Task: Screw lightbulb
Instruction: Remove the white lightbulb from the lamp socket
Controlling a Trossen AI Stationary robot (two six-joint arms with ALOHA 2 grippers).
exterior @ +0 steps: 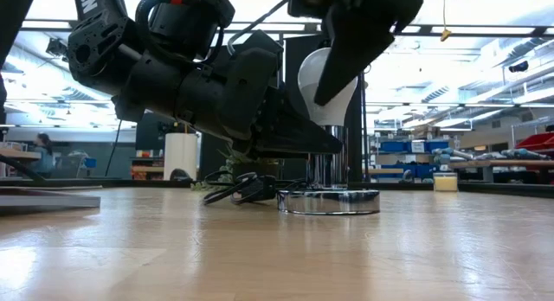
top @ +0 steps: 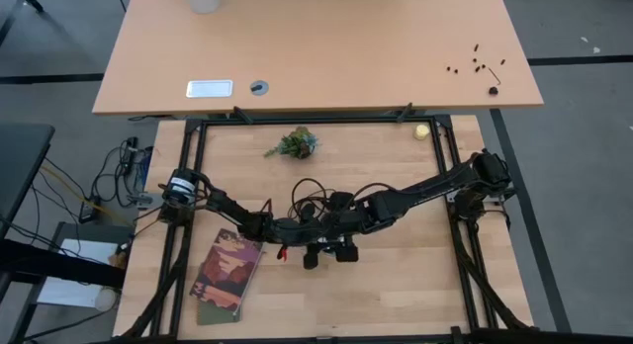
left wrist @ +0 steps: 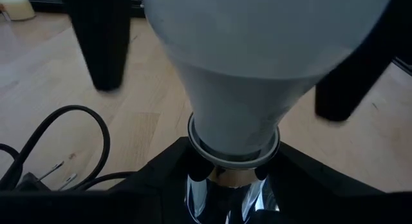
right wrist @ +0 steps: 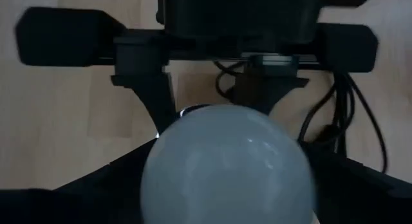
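From above, my two dark arms meet over the middle of the pale wooden table (top: pixel 396 285); the grippers and the work are masked there by my own links, with a printed booklet (top: pixel 226 275) lying apart to my left. At table height, the white frosted pear-shaped lightbulb (exterior: pixel 327 89) stands upright in a polished chrome socket stem on a flat round silver base disc (exterior: pixel 329 201); my left gripper (exterior: pixel 318 147) clamps the stem just under the bulb's neck, and my right gripper (exterior: pixel 342 72) comes down over the glass. Through the left wrist camera, the bulb fills the view, its collar seated at the socket mouth, my jaws closed on the chrome stem. Through the right wrist camera, my fingers (right wrist: pixel 96 182) stand wide either side of the globe; I cannot tell whether they touch. Judgement: light, smooth, slippery and fragile; grip at the widest girth, gently, turning without side load.
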